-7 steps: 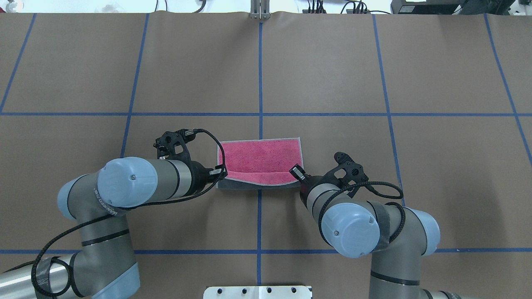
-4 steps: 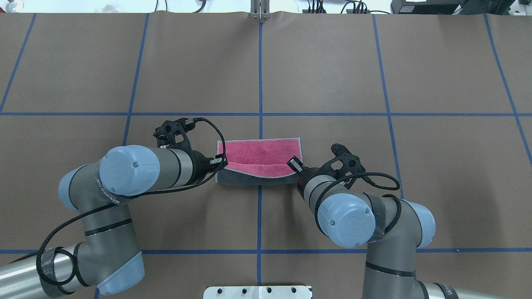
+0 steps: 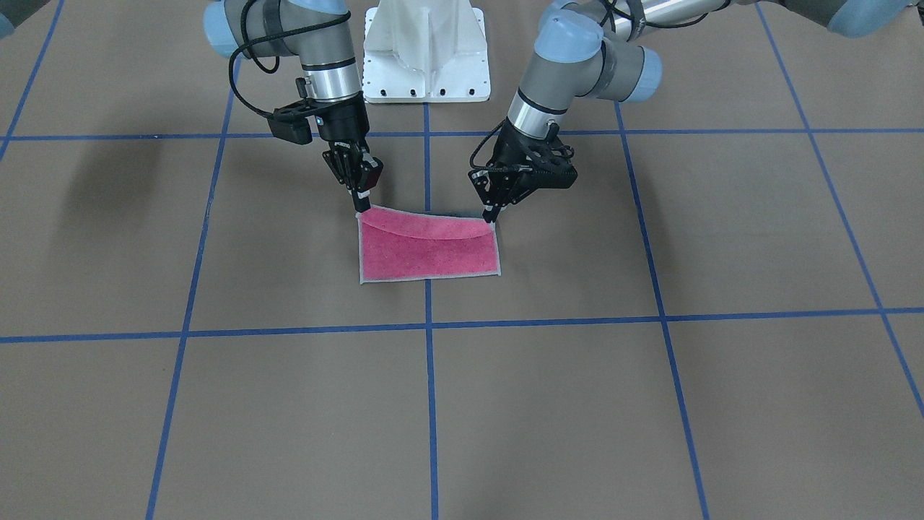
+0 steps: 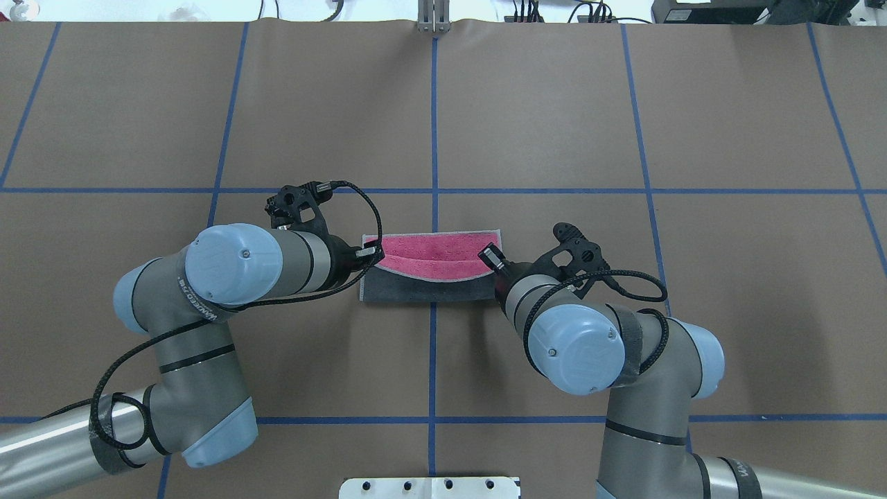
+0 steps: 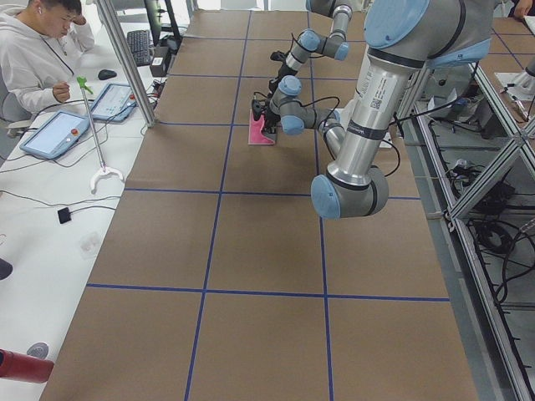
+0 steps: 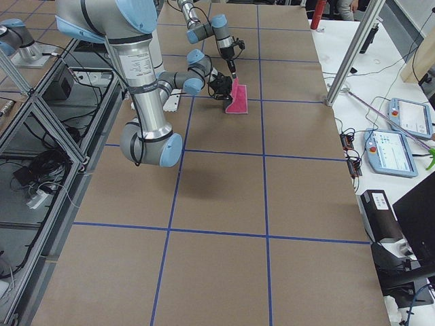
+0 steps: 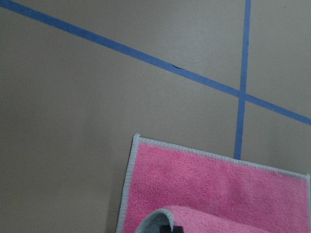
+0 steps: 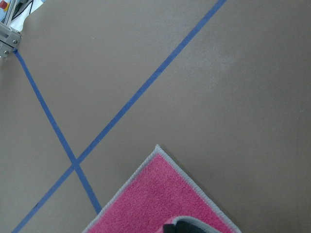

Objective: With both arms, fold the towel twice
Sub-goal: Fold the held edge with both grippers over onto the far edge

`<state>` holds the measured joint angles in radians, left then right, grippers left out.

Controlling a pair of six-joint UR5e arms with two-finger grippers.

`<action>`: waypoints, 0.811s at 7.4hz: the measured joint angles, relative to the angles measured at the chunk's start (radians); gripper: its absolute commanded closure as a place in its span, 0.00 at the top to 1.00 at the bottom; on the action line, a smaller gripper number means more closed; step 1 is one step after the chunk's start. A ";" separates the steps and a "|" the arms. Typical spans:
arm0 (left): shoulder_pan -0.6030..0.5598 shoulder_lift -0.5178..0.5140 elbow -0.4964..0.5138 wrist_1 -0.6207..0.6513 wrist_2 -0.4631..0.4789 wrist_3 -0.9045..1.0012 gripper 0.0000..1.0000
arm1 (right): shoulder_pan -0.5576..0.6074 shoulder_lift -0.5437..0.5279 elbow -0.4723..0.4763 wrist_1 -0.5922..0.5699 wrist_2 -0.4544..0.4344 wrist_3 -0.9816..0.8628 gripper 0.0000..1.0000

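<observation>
First fold in hand. Towel (image 4: 429, 258) sits mid-worktop (image 4: 554, 138), pink up, near half lifted and curled over so the grey back shows. Left arm (image 4: 229, 267) and right arm (image 4: 575, 346): jaws each pinched on a near corner. Next, I'd say: carry both corners level to the far edge, line up the edging, release together

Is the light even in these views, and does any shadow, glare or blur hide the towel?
Front-facing view: even light; a soft shadow lies on the table, away from the towel. Overhead view: the strip beyond the table's far edge is washed out, the towel sharp. Left wrist view: the terry pile is crisp.
</observation>
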<state>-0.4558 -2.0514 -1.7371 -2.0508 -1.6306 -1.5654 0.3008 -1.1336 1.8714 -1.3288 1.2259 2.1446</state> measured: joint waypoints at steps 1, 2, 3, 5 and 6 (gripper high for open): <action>-0.005 0.000 0.003 0.000 0.000 0.002 0.00 | 0.009 0.011 -0.014 0.000 0.002 0.000 0.00; -0.008 -0.001 0.004 0.000 0.000 0.003 0.00 | 0.019 0.020 -0.027 0.000 0.005 -0.001 0.00; -0.011 -0.001 0.006 0.000 0.000 0.004 0.00 | 0.028 0.024 -0.037 0.000 0.006 -0.004 0.00; -0.014 -0.002 0.017 0.000 0.000 0.004 0.00 | 0.040 0.028 -0.058 0.002 0.007 -0.015 0.00; -0.014 -0.004 0.026 -0.001 0.001 0.004 0.00 | 0.042 0.031 -0.067 0.003 0.007 -0.019 0.00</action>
<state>-0.4701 -2.0550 -1.7107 -2.0519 -1.6297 -1.5616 0.3425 -1.1030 1.8047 -1.3258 1.2333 2.1255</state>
